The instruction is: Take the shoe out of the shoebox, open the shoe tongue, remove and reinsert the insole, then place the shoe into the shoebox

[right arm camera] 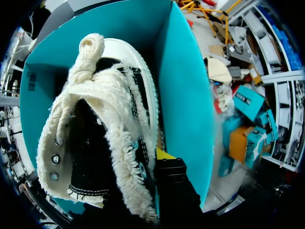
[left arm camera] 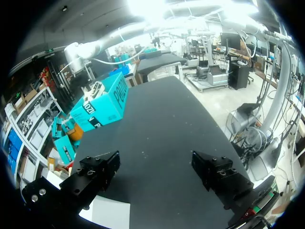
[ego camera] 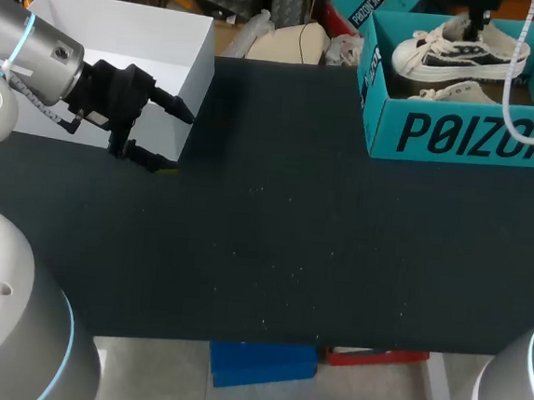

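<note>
The teal shoebox (ego camera: 460, 133) (left arm camera: 102, 107) stands at the table's far right, also seen far ahead of the left gripper. A white sneaker with black panels and frayed edges (ego camera: 463, 49) lies tilted inside it. My right gripper (ego camera: 477, 17) comes down into the box. In the right wrist view the sneaker (right arm camera: 95, 124) fills the picture. My right gripper (right arm camera: 155, 157) is shut on its side wall by the collar, one yellow-tipped finger (right arm camera: 164, 153) outside and the other hidden inside. My left gripper (ego camera: 165, 135) (left arm camera: 157, 167) hangs open and empty over the table's left side.
A second pale shoe (ego camera: 454, 90) lies in the shoebox under the first. An open white box (ego camera: 123, 28) stands at the far left, right behind the left gripper. The black tabletop (ego camera: 283, 229) stretches between the two boxes.
</note>
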Controlling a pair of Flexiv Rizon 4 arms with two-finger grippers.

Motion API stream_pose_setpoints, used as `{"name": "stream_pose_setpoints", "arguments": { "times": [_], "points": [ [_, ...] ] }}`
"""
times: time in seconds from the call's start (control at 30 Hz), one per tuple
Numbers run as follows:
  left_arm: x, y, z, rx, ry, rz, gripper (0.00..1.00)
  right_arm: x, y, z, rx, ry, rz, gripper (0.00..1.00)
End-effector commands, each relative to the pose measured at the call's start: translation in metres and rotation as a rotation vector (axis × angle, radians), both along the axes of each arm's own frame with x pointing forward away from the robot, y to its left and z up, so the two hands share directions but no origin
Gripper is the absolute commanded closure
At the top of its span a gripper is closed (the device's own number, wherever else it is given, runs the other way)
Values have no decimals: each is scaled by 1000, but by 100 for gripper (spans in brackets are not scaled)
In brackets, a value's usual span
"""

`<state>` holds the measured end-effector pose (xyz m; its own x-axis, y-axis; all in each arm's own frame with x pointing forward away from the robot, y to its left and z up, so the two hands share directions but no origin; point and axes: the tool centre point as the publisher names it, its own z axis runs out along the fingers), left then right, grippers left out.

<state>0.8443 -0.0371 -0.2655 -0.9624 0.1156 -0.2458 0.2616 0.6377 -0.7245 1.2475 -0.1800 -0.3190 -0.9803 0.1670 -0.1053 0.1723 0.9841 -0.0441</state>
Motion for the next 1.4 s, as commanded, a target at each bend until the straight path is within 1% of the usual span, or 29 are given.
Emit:
{"name": "stream_pose_setpoints", "arguments": {
  "times": [0.03, 0.47, 0.63, 0.77, 0.8, 0.83, 0.87, 0.93, 0.97, 1.0, 1.03, 1.07, 1.1, 1.13, 1.2, 1.23, 1.27, 1.3, 1.33, 1.37, 1.4],
  "points": [
    [-1, 0, -1, 0, -5, 3, 0, -3, 1, -16, 3, -14, 0, 100],
    [-1, 0, -1, 0, -5, 3, 0, 8, -3, -46, 23, 13, 7, 100],
    [-1, 0, -1, 0, -5, 3, 0, 9, -1, -57, 21, 40, 19, 100],
    [-1, 0, -1, 0, -5, 3, 0, 6, 0, -61, 23, 63, 13, 100],
    [-1, 0, -1, 0, -5, 3, 0, 6, 0, -61, 23, 65, 13, 75],
    [-1, 0, -1, 0, -5, 3, 0, 4, 0, -61, 20, 69, 12, 57],
    [-1, 0, -1, 0, -5, 3, 0, 3, -1, -60, 18, 69, 6, 54],
    [-1, 0, -1, 0, -5, 3, 0, 2, -3, -57, 12, 69, -3, 51],
    [-1, 0, -1, 0, -5, 3, 0, 2, -5, -55, 10, 66, -5, 24],
    [-1, 0, -1, 0, -5, 3, 0, 2, -6, -53, 6, 63, -6, 19],
    [-1, 0, -1, 0, -5, 3, 0, 2, -7, -49, 0, 60, -10, 17],
    [-1, 0, -1, 0, -5, 3, 0, 1, -8, -46, -5, 52, -14, 13],
    [-1, 0, -1, 0, -5, 3, 0, 1, -9, -42, -8, 50, -15, 15],
    [-1, 0, -1, 0, -5, 3, 0, 1, -10, -38, -14, 46, -20, 15],
    [-1, 0, -1, 0, -5, 3, 0, -1, -13, -31, -22, 36, -28, 11],
    [-1, 0, -1, 0, -5, 3, 0, -1, -14, -26, -28, 32, -32, 5],
    [-1, 0, -1, 0, -5, 3, 0, -3, -14, -20, -33, 28, -36, 4],
    [-1, 0, -1, 0, -5, 3, 0, -4, -15, -15, -37, 24, -39, 4],
    [-1, 0, -1, 0, -5, 3, 0, -6, -16, -9, -40, 21, -41, 8],
    [-1, 0, -1, 0, -5, 3, 0, -9, -16, -3, -47, 18, -46, 9],
    [-1, 0, -1, 0, -5, 3, 0, -12, -16, 4, -54, 11, -53, 15]
  ]
}}
